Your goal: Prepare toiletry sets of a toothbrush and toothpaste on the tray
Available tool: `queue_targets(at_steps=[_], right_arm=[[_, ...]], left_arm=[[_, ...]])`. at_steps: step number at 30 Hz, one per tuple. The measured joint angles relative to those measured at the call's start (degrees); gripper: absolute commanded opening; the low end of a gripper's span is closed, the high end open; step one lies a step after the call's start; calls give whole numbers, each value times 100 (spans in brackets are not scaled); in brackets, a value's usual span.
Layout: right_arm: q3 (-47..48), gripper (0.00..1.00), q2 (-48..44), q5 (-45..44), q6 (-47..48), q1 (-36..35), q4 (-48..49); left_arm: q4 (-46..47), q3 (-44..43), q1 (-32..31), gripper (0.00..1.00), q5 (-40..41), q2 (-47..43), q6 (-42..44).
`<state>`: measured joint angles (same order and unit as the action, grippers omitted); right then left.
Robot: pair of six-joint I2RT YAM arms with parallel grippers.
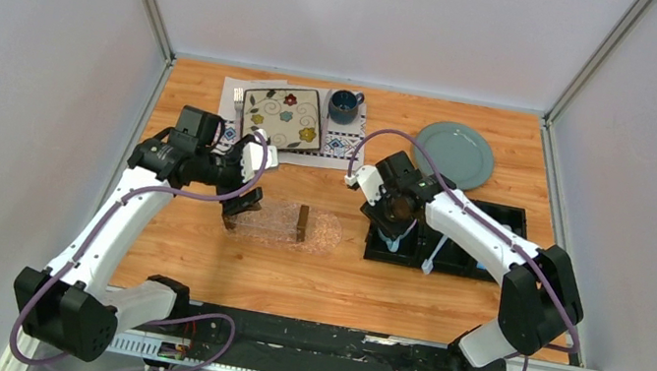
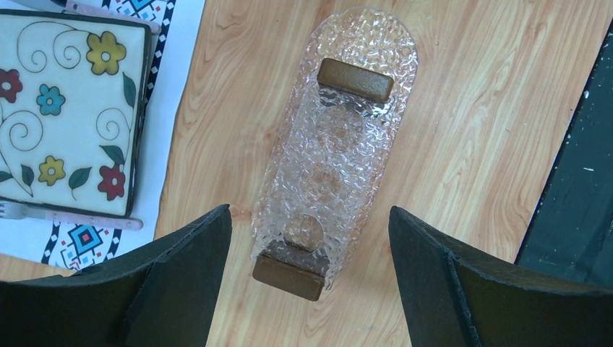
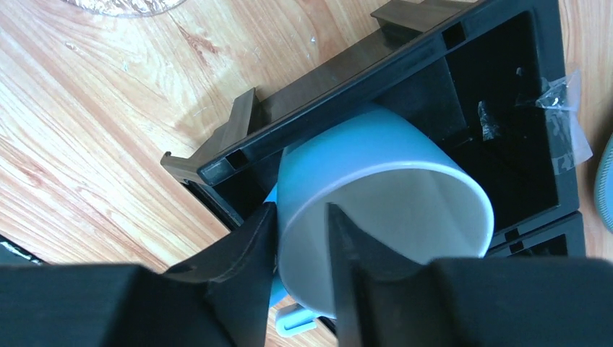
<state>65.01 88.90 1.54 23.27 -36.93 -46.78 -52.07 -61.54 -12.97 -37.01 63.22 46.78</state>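
The tray [image 1: 277,220] [image 2: 329,166], clear and pebbled with a brown wooden piece at each end, lies a little left of the counter's [image 1: 193,264] middle, its long side parallel to the near edge. It rests on a clear oval mat [image 1: 325,233].

The left end effector [image 1: 241,209] [image 2: 309,213] hangs over the tray's left end with its jaws spread wide and nothing between them.

The toothbrush [image 1: 435,254] leans on the near rim of the black organizer [image 1: 496,234] [image 3: 347,94], which sits towards the counter's right edge.

The right end effector [image 1: 396,218] [image 3: 300,210] is down in the organizer's left compartment. There its half-closed fingers straddle the wall of a pale blue cup [image 3: 383,166], one outside and one inside. I cannot tell whether they clamp it.

Along the far edge stand a flowered square plate [image 1: 284,117] [image 2: 65,108], a dark blue mug [image 1: 345,106] and a teal plate [image 1: 454,154].
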Motion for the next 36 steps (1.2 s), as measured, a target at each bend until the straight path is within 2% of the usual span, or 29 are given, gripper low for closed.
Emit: queue_targets(at_steps=[12,23,36], right_arm=[[173,16,35,-70,299,-2,-181],[828,8,35,-275,498,-4,-831],[2109,5,9,-258,911,-673,-1818]], left_arm=[[-46,0,0,87,2,66,46],[-42,0,0,86,2,157,13],[479,-96,254,85,2,162,-942]])
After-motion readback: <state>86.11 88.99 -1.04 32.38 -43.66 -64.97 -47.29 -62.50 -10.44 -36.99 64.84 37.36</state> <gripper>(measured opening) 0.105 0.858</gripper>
